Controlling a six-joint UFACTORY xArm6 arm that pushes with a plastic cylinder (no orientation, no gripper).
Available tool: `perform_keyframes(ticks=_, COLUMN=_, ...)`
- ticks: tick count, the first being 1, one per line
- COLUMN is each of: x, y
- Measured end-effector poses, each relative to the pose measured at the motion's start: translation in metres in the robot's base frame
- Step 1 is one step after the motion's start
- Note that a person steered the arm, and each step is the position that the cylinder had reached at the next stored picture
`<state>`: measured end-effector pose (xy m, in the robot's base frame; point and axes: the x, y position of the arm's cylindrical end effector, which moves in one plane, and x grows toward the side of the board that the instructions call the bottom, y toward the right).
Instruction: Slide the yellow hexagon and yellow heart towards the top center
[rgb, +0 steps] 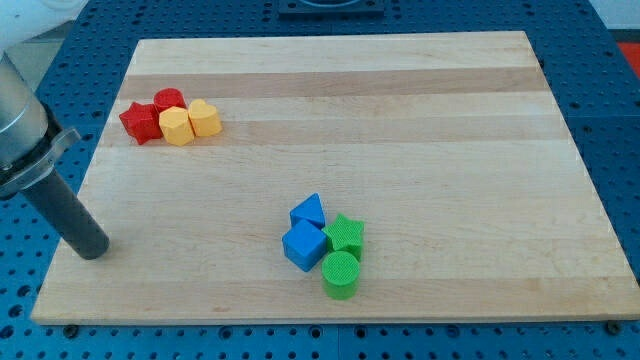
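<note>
The yellow hexagon (176, 127) and the yellow heart (205, 117) sit side by side at the board's upper left, touching each other. A red star (139, 122) lies just left of the hexagon and a red cylinder (169, 100) just above it. My tip (92, 249) rests on the board near its left edge, well below this cluster and apart from every block.
A second cluster sits at the lower middle: a blue triangle (309, 211), a blue cube (304, 245), a green star (346, 234) and a green cylinder (340, 274). The wooden board (420, 120) lies on a blue perforated table.
</note>
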<state>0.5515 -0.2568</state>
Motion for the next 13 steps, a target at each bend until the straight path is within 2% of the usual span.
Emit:
perform_keyframes(ticks=10, x=-0.022, y=-0.001)
perform_keyframes(ticks=11, x=-0.079, y=-0.001)
perform_keyframes(ticks=12, x=-0.079, y=-0.001)
perform_keyframes(ticks=13, x=-0.118, y=0.009)
